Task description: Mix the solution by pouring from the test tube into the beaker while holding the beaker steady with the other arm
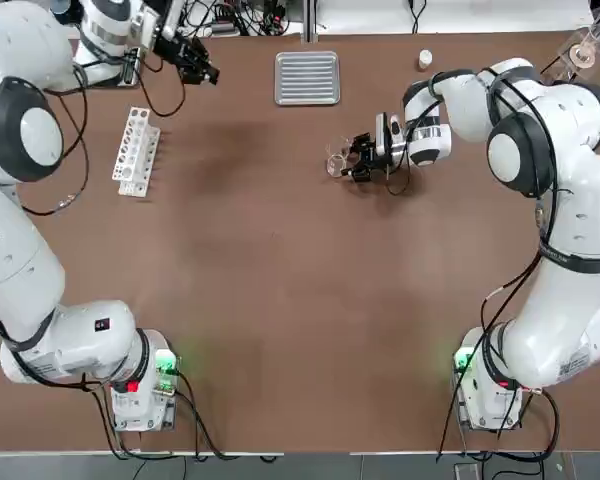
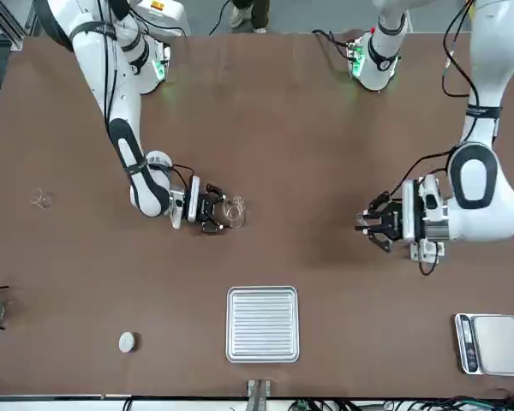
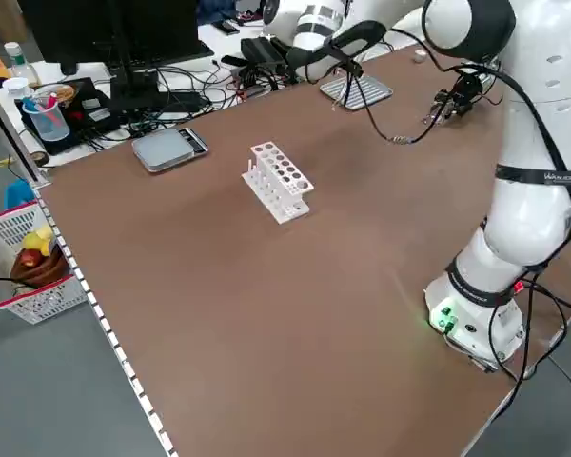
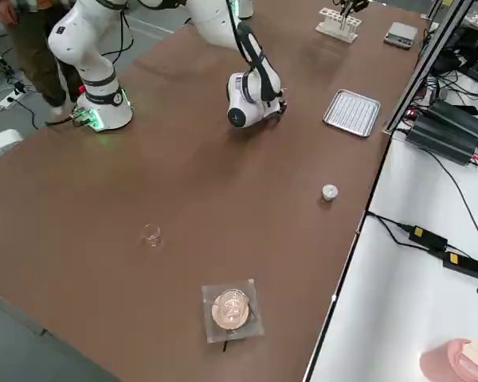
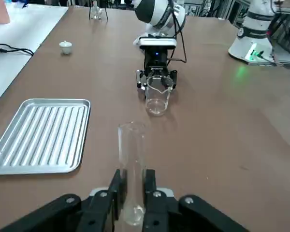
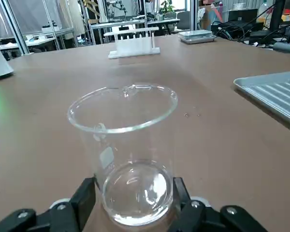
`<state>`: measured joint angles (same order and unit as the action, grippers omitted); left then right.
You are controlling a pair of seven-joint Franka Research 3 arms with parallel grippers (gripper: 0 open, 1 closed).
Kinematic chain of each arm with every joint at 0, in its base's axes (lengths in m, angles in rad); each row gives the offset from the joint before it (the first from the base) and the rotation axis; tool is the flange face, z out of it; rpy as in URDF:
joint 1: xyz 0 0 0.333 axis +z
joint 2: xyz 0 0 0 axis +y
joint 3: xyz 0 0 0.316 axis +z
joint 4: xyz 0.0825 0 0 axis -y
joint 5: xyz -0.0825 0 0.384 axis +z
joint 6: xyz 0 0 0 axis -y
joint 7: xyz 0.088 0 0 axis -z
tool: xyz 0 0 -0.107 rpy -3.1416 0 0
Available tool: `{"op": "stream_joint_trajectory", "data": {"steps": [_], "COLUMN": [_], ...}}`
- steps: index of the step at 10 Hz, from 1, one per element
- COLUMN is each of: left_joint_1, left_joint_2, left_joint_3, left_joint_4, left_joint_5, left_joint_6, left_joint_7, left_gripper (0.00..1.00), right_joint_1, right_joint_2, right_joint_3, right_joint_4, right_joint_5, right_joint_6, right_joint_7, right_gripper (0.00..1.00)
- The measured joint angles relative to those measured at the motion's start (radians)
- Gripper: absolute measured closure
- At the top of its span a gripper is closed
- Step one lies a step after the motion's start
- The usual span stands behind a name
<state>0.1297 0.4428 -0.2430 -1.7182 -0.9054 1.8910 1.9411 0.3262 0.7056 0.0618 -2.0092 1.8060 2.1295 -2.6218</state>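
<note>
Where the right gripper (image 6: 135, 186) reaches over the table (image 1: 310, 300), between its two jaws and clamped by them, one beaker (image 6: 137, 193): clear, colourless glass, cylindrical, round-rimmed, with a small spout and one pale marking patch on its wall. Glints show at its base; whether these include liquid, one cannot tell. Position: a little right of the tray and nearer the robot.

One test tube (image 5: 132, 169), clear, colourless, slender, round-bottomed, its open mouth pointing away from the left wrist. Held in the left gripper (image 5: 134, 180), jaws clamped on the glass, over the table's far left part, apart from the beaker.

One ribbed metal tray (image 1: 307, 78), rectangular with rounded corners, near the far edge, between the two grippers. One white rack (image 1: 137, 153) with rows of round holes, on the left. One flat scale (image 3: 170, 149), far left corner.

One small white lidded jar (image 5: 65, 47), right of the tray. One smaller clear glass piece (image 4: 151, 234), on the right side. One glass flask on a stand (image 4: 231, 309), far right corner. One person (image 4: 40, 48), partly visible, beyond the robot's edge of the table.
</note>
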Motion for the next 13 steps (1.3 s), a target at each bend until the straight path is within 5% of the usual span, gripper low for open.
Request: {"op": "stream_joint_trajectory", "data": {"steps": [8,11,13], "left_joint_1": [-0.398,-0.595,-0.786], "left_joint_2": [-0.007,0.003,0.031], "left_joint_3": [0.018,0.156,0.335], "left_joint_4": [0.0,0.012,0.033], "left_joint_5": [0.018,0.089,0.104], "left_joint_6": [0.379,0.413,0.414], "left_joint_7": [-0.416,-0.533,-0.563], "left_gripper": [0.78,0.78,0.78], "right_joint_1": [0.0,-0.001,-0.001], "right_joint_2": [0.0,0.0,0.0], "right_joint_3": [-0.001,-0.002,-0.002], "right_joint_4": [0.0,0.0,0.001], "right_joint_5": [0.0,0.0,0.0], "right_joint_6": [0.001,0.001,0.001], "right_joint_7": [0.0,0.0,0.0], "right_gripper": [0.28,0.29,0.28]}}
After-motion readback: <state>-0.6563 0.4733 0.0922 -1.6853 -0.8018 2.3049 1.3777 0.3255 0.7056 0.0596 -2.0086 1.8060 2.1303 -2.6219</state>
